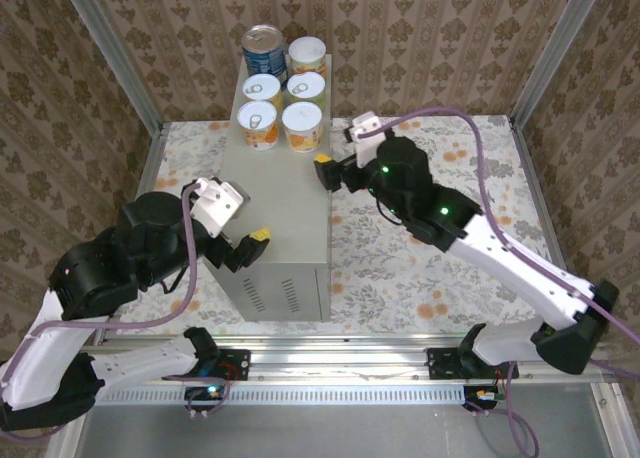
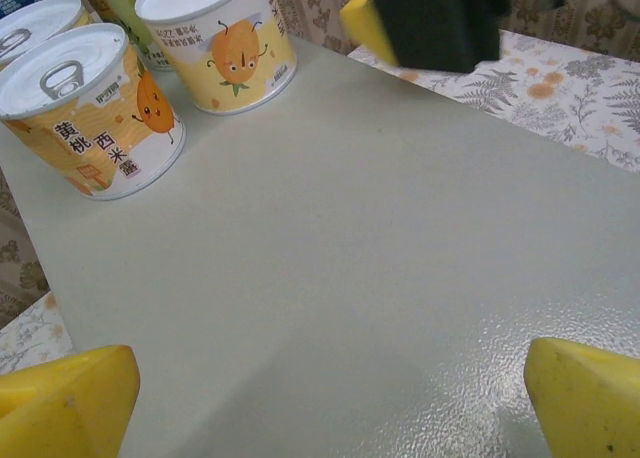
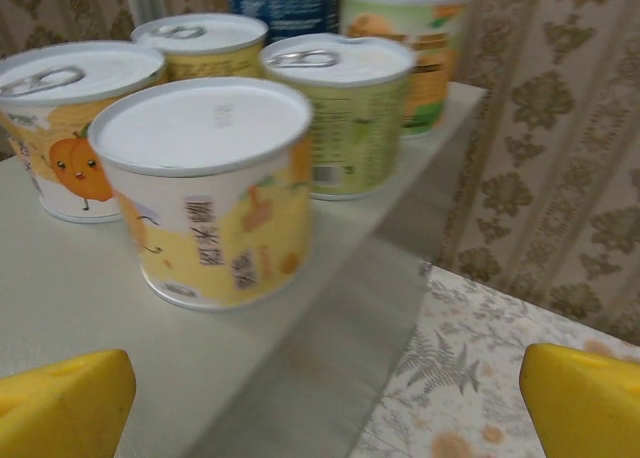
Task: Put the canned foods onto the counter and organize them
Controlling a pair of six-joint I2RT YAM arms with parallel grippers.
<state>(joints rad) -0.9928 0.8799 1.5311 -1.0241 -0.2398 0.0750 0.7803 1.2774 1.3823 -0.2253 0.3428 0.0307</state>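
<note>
Canned foods (image 1: 283, 88) stand in two rows at the far end of the counter (image 1: 285, 208); I see left jaws and right jaws apart, empty.

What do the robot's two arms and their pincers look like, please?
Both arms have black joints and white shells on long links. A purple cable runs along each. The left pincer and right pincer have yellow tips. Green lights glow on the right arm.
</note>
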